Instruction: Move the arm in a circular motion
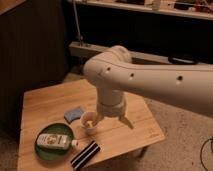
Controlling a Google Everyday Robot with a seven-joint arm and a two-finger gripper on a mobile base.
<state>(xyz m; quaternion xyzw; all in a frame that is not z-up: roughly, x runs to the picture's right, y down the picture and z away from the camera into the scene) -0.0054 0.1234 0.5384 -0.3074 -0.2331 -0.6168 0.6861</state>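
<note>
The arm (150, 75), thick, smooth and off-white with small dark screw holes, reaches in from the right and bends down over the wooden table (45, 105). Its gripper (112, 120) hangs well above the table's middle. It is open, its pale yellowish fingers (127, 121) spread apart with nothing between them. The left finger is much higher than a small white cup (90, 121).
A blue sponge (75, 114) lies left of the cup. A green plate (47, 150) holding a white bottle (54, 141) sits at the front left, with a black striped object (86, 154) at the front edge. A dark shelf unit (150, 30) stands behind.
</note>
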